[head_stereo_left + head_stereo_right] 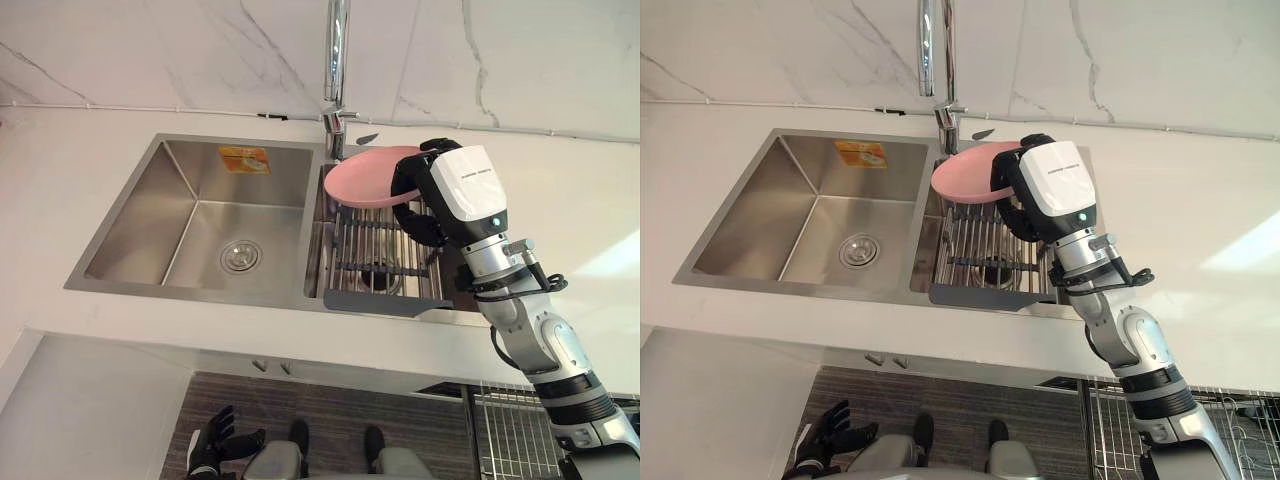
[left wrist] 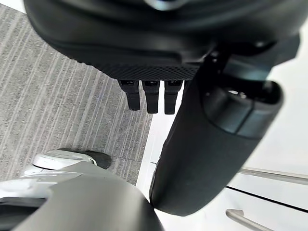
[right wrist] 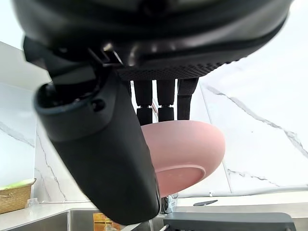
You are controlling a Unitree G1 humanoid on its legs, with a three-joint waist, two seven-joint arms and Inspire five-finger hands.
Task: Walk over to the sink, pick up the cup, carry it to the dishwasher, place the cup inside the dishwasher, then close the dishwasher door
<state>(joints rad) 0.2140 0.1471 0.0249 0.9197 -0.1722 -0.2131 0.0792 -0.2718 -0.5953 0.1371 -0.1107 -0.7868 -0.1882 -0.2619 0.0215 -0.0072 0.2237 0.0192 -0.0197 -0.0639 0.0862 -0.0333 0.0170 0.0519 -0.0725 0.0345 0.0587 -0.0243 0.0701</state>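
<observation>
Now right hand (image 1: 425, 222) pinches pink bowl (image 1: 365, 178) above sink (image 1: 130, 215) with orange sticker (image 1: 244, 159).

Faucet (image 1: 337, 50) behind wire rack (image 1: 360, 245); white countertop (image 1: 60, 170).

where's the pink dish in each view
Left eye view: pink dish upper centre, over the sink rack.
Right eye view: centre, below the faucet.
Right wrist view: middle, behind the thumb.
Left wrist view: left hand, floor.
Shared landmark: right hand gripping it.
</observation>
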